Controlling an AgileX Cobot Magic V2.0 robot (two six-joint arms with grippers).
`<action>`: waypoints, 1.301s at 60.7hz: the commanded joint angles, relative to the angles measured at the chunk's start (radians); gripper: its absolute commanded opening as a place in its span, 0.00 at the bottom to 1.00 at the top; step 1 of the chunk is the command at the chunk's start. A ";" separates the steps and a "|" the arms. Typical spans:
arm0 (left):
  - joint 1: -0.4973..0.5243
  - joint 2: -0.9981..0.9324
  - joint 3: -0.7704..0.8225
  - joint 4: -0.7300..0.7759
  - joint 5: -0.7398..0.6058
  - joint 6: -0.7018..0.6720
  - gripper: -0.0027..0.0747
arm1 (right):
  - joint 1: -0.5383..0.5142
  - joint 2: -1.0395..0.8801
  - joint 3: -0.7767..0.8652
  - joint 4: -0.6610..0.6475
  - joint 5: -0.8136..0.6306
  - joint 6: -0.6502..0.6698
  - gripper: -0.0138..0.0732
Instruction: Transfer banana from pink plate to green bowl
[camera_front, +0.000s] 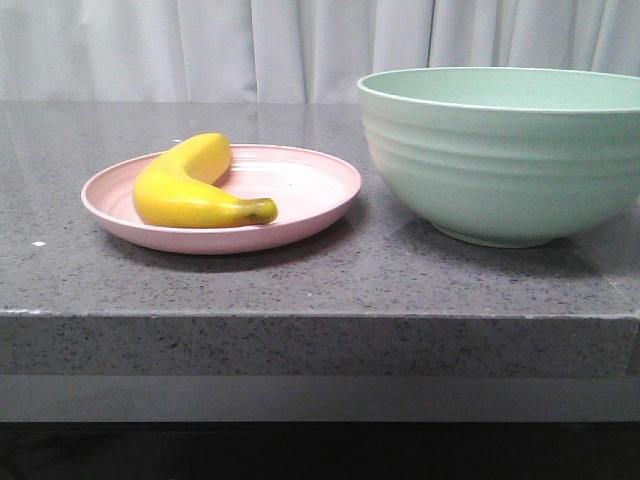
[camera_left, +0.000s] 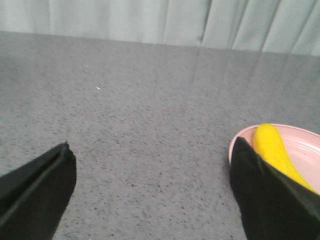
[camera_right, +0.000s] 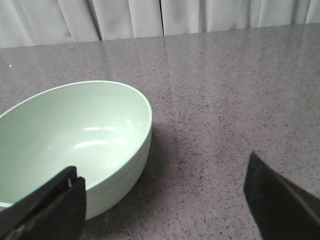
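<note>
The banana (camera_front: 190, 187) lies on the pink plate (camera_front: 310, 205) at the left of the counter. The green bowl (camera_front: 510, 165) stands to its right and is empty inside in the right wrist view (camera_right: 75, 135). Neither gripper shows in the front view. My left gripper (camera_left: 152, 192) is open and empty over bare counter; the plate's rim (camera_left: 300, 137) and the banana (camera_left: 272, 147) show just behind one of its fingers (camera_left: 265, 195). My right gripper (camera_right: 165, 200) is open and empty over bare counter beside the bowl.
The grey speckled counter (camera_front: 320, 280) has its front edge close to the camera. Pale curtains (camera_front: 250, 45) hang behind it.
</note>
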 joint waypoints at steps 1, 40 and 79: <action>-0.071 0.103 -0.122 -0.016 0.035 0.000 0.83 | -0.004 0.013 -0.034 0.005 -0.074 -0.011 0.91; -0.378 0.895 -0.626 -0.074 0.303 -0.034 0.83 | -0.004 0.013 -0.034 0.005 -0.047 -0.011 0.91; -0.378 1.071 -0.706 -0.092 0.251 -0.028 0.36 | -0.004 0.013 -0.034 0.005 -0.054 -0.011 0.91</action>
